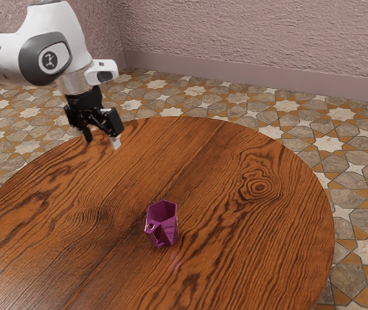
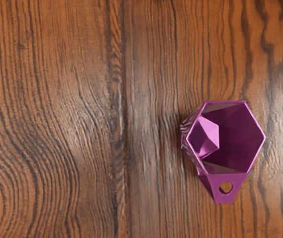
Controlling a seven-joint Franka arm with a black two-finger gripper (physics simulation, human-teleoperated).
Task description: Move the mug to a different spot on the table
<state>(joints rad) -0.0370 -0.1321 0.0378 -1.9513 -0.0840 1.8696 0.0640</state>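
Observation:
A purple faceted mug [image 1: 162,223] stands upright on the round wooden table [image 1: 248,194], near its front middle, with its handle toward the front. Seen from above in the wrist view, the mug [image 2: 223,144] has a hexagonal rim and an angular handle with a round hole. My black gripper [image 1: 101,137] hangs open high above the table's far left part, well apart from the mug, with nothing between its fingers.
The table's curved edge runs along the exterior view's right and back. Beyond it lies a patterned tile floor [image 1: 339,129] and a pink textured wall [image 1: 268,32].

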